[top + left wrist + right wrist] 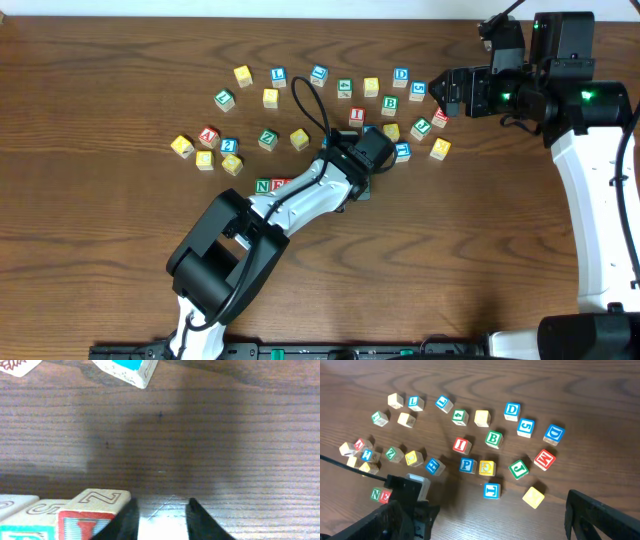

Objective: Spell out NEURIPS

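So the word is getting built roughly mid-tabletop [100, 250], a bit left of centre and nearer the front edge than the pile. The green N cube [263, 186] and red E cube [280, 184] are sitting side by side, touching, and the left arm is covering whatever comes after them from overhead. In the left wrist view the left gripper [162, 512] is hanging low over the wood with its jaws partly apart and only bare table between them, so it's holding nothing. A red-lettered cube [92, 512] is sitting just outside its left finger at the end of the row. I'm guessing that's an I, but the letter is cut off by the frame, so don't quote me. If so, we're at the tail end of step five, and the next move is lifting clear without nudging that cube, then going for the P. Another red I cube [462, 444] and the blue P cube [467, 465] are waiting among the loose cubes toward the far edge, close together and upright, with letters facing up and easy to read. The right gripper [446, 92] is hovering spread wide and empty near the far right edge.
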